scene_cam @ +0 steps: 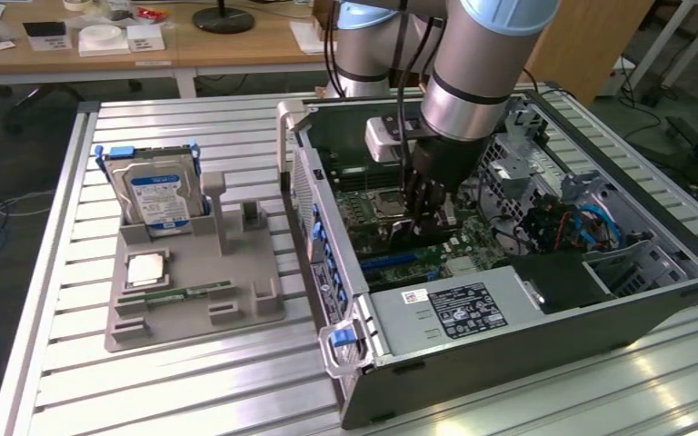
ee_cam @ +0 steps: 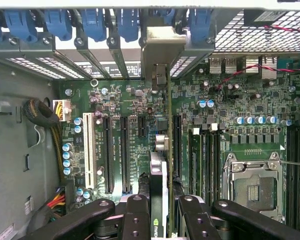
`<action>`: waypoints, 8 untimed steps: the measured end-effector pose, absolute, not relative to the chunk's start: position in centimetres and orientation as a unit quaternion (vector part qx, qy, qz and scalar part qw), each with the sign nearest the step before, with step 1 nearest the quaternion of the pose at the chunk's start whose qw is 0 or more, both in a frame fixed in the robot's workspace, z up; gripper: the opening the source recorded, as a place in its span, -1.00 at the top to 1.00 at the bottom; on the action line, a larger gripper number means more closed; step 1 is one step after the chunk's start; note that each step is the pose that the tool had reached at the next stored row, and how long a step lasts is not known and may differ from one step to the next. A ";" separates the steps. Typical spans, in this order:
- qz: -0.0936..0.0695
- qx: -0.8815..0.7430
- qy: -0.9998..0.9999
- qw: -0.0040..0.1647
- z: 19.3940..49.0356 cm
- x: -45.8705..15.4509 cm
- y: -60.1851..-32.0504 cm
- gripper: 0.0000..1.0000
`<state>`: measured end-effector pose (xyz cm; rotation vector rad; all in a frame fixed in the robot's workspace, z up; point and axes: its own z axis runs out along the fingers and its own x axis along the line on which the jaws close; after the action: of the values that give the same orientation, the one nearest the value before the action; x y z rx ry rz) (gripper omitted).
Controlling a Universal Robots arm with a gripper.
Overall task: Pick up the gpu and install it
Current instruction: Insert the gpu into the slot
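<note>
The gpu (ee_cam: 158, 175) stands on edge over the green motherboard (ee_cam: 140, 102), between the long black expansion slots (ee_cam: 125, 155). Its pale metal end plate (ee_cam: 162, 47) reaches the case's rear wall, among the blue slot clips (ee_cam: 95, 22). My gripper (ee_cam: 160, 202) is shut on the card, with one black finger (ee_cam: 135, 215) on each side. Whether the card's edge sits in a slot is hidden. In the exterior view my gripper (scene_cam: 428, 213) reaches down into the open computer case (scene_cam: 507, 300), with the dark gpu (scene_cam: 422, 233) below it.
The empty processor socket (ee_cam: 255, 187) and the memory slots (ee_cam: 297, 175) lie beside the card. A cable bundle (ee_cam: 40, 112) runs along the case floor. On the exterior view's left, a grey stand (scene_cam: 192, 313) holds a hard drive (scene_cam: 155, 195), a processor chip (scene_cam: 145, 268) and a memory stick (scene_cam: 185, 292).
</note>
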<state>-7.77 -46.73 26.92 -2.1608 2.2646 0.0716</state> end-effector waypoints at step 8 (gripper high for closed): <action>0.023 -0.690 0.723 0.005 26.9 -7.9 -46.8 0.46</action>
<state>-7.86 -46.80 26.89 -2.1609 2.2643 0.0717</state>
